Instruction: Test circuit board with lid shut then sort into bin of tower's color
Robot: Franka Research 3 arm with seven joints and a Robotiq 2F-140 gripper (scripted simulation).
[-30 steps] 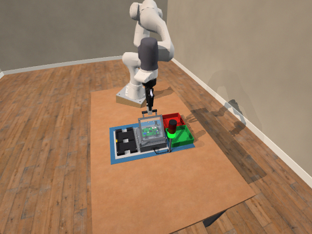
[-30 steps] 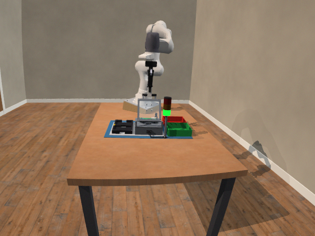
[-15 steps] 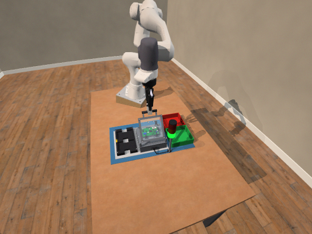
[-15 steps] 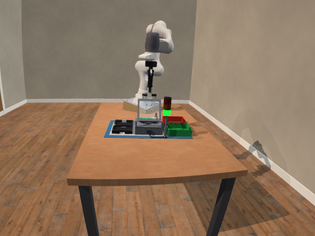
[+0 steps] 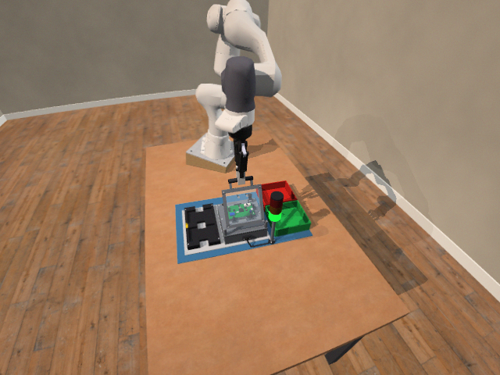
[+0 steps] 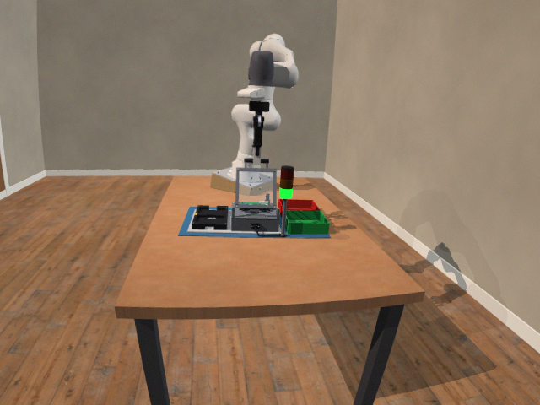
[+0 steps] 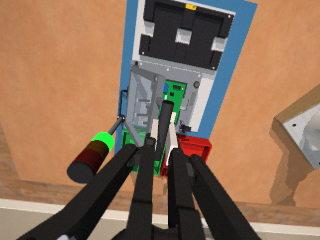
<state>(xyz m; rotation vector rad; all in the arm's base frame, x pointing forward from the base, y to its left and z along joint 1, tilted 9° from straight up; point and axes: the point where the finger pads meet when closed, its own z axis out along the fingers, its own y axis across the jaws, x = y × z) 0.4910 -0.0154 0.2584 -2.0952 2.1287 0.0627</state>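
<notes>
The tester [image 5: 244, 230] stands on the blue mat with its clear lid [image 5: 242, 205] swung up nearly upright. My gripper [image 5: 241, 176] is shut on the lid's black handle [image 5: 240, 180] at the lid's top edge; the wrist view shows the handle [image 7: 164, 125] between my fingers. The green circuit board [image 5: 241, 210] lies face up on the tester's plate, seen through the lid and in the wrist view [image 7: 175, 92]. The signal tower [image 5: 276, 216] beside the tester shows green. The black tray [image 5: 201, 226] has both pockets empty.
The green bin [image 5: 292, 219] stands right of the tower, and the red bin [image 5: 278, 190] stands behind it, toward the robot base. Both bins are empty and upright on the mat. A black cable [image 5: 254, 242] runs along the tester's front.
</notes>
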